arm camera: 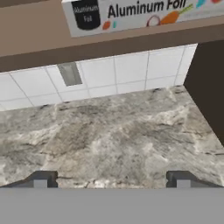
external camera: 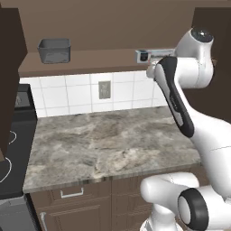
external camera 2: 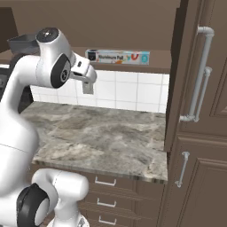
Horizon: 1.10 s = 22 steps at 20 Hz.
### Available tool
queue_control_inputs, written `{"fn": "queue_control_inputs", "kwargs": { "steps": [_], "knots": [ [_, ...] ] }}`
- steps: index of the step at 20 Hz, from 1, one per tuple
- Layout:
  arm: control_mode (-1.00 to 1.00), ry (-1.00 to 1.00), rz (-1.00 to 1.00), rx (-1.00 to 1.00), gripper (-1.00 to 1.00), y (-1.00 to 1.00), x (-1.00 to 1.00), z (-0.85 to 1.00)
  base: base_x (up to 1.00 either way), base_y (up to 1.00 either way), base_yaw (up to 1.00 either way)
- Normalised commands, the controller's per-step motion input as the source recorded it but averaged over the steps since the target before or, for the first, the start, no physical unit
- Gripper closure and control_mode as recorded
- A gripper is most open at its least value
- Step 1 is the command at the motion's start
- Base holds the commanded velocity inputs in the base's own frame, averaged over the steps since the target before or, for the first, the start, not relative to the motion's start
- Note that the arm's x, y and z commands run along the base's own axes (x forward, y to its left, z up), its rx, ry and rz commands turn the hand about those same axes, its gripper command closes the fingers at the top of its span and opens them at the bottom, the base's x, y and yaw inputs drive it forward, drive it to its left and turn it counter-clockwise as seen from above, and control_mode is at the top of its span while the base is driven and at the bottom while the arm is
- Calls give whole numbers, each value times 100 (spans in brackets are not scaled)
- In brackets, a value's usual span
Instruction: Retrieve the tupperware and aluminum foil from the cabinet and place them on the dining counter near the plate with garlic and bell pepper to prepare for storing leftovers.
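With its fingers spread wide and empty, the gripper (arm camera: 111, 179) faces the aluminum foil box (arm camera: 144, 11) at the hand view's top: light, stiff cardboard, probably best pinched across its narrow middle.

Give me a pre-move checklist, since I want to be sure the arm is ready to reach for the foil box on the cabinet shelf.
1. Gripper open and holding nothing: ok, the finger tips stand wide apart with only counter between them.
2. Aluminum foil box on the shelf and reachable from the front: ok, it lies lengthwise along the shelf's front edge.
3. Gripper lined up with the box: not ok, the hand view shows the box at the top edge, above the gripper's line.
4. Tupperware clear of the box: ok, it sits far along the shelf.
5. Counter under the shelf clear: ok.
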Motion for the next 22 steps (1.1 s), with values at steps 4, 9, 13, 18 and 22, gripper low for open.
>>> {"fn": "queue_control_inputs", "kwargs": {
  "steps": [4, 9, 13, 18, 22],
  "knots": [
    [-100, -24, -29, 14, -100, -22, 10, 44, 0, 0, 0],
    [-100, -33, -27, 2, -100, 4, 12, 25, 0, 0, 0],
    [-100, -28, -25, 0, -100, 28, 31, 1, 0, 0, 0],
    [-100, -2, -18, -3, -100, 14, 38, -1, 0, 0, 0],
    [-100, 0, -5, 0, -100, 0, 1, 0, 0, 0, 0]
  ]
}}
